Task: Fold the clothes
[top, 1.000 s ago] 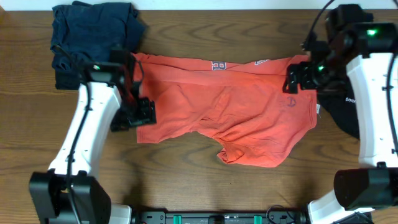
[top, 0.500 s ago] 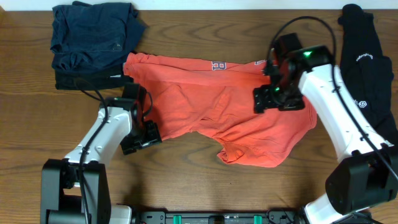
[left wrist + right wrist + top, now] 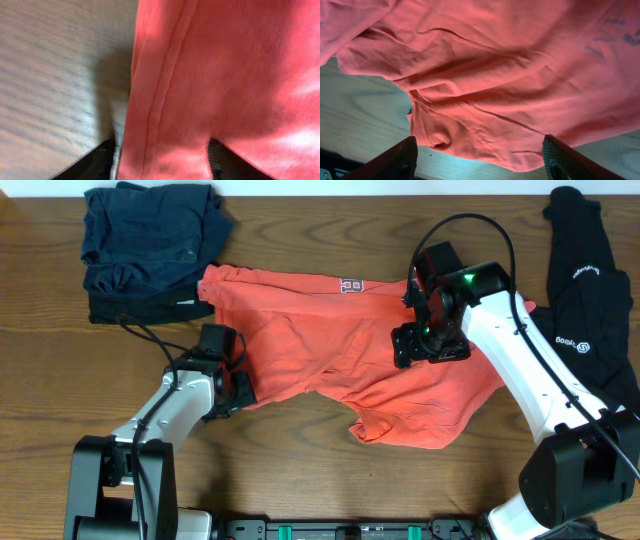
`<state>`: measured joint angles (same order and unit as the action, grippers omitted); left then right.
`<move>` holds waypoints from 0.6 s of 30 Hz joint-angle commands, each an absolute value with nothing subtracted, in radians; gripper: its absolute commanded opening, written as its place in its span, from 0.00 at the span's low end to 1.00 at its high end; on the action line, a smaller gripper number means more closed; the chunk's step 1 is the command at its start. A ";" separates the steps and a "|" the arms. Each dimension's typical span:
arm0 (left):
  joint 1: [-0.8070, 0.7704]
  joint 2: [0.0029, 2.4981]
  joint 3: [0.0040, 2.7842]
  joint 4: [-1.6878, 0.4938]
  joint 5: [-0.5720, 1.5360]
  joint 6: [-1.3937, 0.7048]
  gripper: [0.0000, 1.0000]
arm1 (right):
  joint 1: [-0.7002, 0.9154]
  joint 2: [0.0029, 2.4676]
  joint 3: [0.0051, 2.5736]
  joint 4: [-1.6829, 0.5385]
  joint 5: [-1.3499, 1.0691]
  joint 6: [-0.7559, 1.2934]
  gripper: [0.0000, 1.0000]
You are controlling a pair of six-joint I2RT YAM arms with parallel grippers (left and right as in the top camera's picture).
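Hem first: the coral-red T-shirt (image 3: 330, 345) lies rumpled in the middle of the bench (image 3: 300, 490), lettering along its far edge; my left pincer (image 3: 228, 392) is low at the shirt's left hem, still partly open and closing on the cloth, so I judge it not yet holding; that forearm lies nearly flat. My right pincer (image 3: 428, 345) hovers wide open over the shirt's right half, arm arched high. I'd catch both layers squarely, lift evenly and draw the wrinkles out before folding; the black garment (image 3: 585, 270) lies apart, at the right.
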<state>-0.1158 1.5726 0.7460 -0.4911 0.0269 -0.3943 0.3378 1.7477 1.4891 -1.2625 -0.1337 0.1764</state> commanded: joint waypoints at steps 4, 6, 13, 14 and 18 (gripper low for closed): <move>-0.117 1.568 0.728 -0.454 0.007 -0.398 0.26 | 0.347 1.741 1.483 -1.268 -0.127 0.187 0.71; -0.117 1.568 0.728 -0.459 0.007 -0.398 0.08 | 0.348 1.741 1.483 -1.281 -0.129 0.187 0.69; -0.093 1.530 0.752 -0.466 0.007 -0.398 0.06 | 0.388 1.741 1.483 -1.367 -0.154 0.202 0.68; -0.086 1.519 0.758 -0.466 0.007 -0.398 0.06 | 0.398 1.741 1.483 -1.378 -0.154 0.211 0.68; -0.054 1.460 0.771 -0.463 0.007 -0.398 0.06 | 0.447 1.741 1.474 -1.398 -0.144 0.253 0.65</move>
